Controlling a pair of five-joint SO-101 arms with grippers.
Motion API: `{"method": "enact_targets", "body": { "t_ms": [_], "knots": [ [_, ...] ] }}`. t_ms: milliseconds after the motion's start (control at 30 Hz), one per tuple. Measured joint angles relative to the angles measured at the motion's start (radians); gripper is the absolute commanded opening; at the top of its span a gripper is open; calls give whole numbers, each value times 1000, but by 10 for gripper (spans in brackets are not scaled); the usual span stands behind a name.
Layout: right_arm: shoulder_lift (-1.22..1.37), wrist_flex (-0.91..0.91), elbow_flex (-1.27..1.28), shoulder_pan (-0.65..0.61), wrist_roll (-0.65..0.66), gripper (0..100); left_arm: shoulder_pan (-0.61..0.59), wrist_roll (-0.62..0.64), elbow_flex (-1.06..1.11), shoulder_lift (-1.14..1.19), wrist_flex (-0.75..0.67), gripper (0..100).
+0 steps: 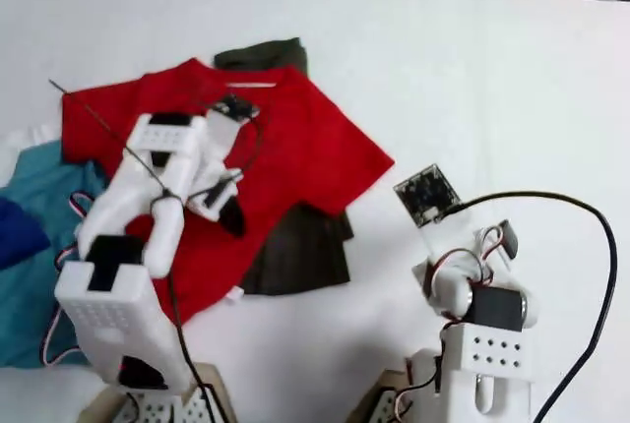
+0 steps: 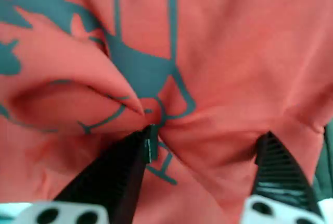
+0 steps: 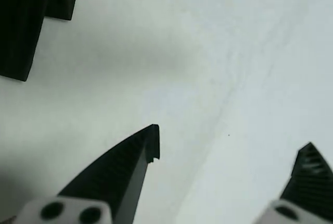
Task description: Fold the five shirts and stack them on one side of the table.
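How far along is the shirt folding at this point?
Done: nothing looks folded or stacked; the teal shirt and blue shirt lie rumpled on the table. In hand: the left end effector, open, presses into the red shirt, bunching cloth between its fingers; that shirt lies spread over a dark shirt. The right end effector sits open over bare table. Left: all the folding and stacking.

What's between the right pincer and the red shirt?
Bare table and part of the dark shirt lie between the right pincer and the red shirt; the high view shows that stretch.
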Motion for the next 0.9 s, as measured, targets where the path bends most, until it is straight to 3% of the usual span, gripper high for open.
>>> {"method": "enact_targets", "body": {
  "t_ms": [100, 333, 500, 667, 900],
  "knots": [
    [0, 0, 0, 0, 0, 405, -28, 0, -103, 78, 74, 5],
    [0, 0, 0, 0, 0, 405, -206, 2, -377, 72, 302, 21],
    [0, 0, 0, 0, 0, 405, -358, -78, -638, -74, 497, 21],
    [0, -9, 0, 0, 0, 405, -545, -192, -700, -255, 526, 21],
    [0, -38, 0, -2, 0, 405, -807, -342, -667, -284, 505, 21]
  ]
}}
